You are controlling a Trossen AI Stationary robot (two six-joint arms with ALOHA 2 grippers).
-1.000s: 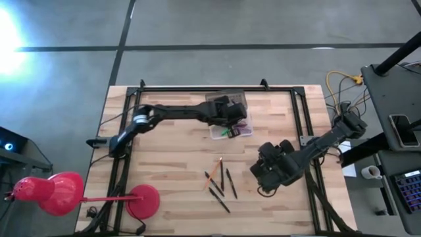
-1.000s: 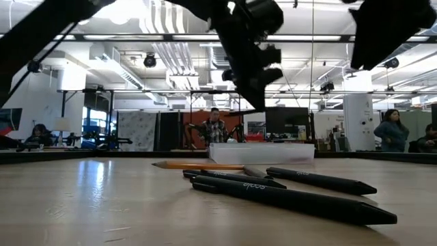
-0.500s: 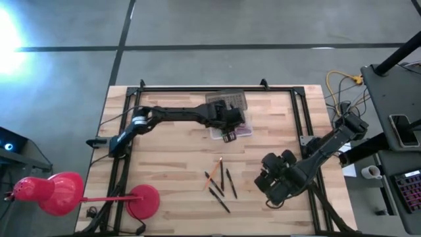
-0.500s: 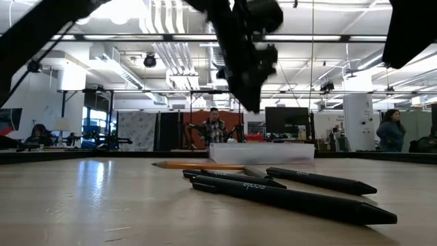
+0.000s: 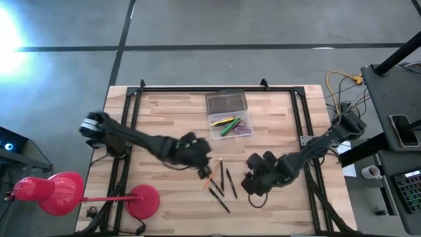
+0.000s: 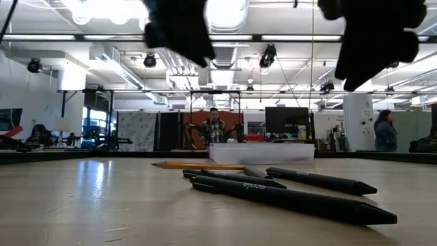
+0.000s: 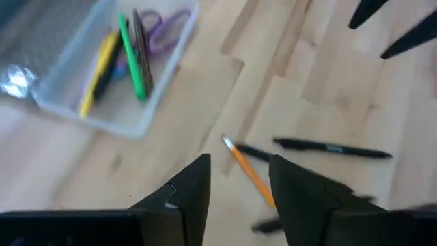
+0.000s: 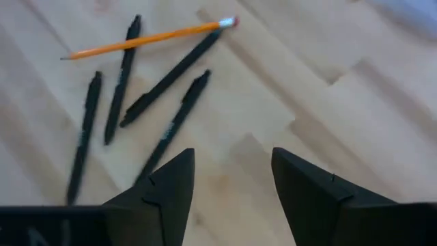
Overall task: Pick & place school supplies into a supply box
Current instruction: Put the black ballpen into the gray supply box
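Hovering above the loose writing tools at the middle of the desk's near half: left end effector (image 5: 197,153), fingers spread, pinching nothing. Right end effector (image 5: 256,181) hangs on the other side of the same cluster, fingers also spread and empty.

Between them on the bare wood: 1 orange pencil (image 8: 150,37) with a pink eraser tip, plus 4 dark pens (image 8: 164,82), all slim straight cylinders. Pens look matte black; some carry small printed lettering in the low view. They fan out, some crossing or touching.

Supply box (image 5: 229,125) sits nearer the desk's far edge, centre. Clear plastic tray, rounded corners; grey ribbed lid (image 5: 225,103) hinged open behind it. Inside: a green pen (image 7: 130,56), a yellow pencil (image 7: 96,75), two dark items, purple-handled scissors (image 7: 164,27).

Judgement: roughly half done. At least 5 items boxed, 5 left on the desk (image 5: 164,112), pale jointed wood planks.
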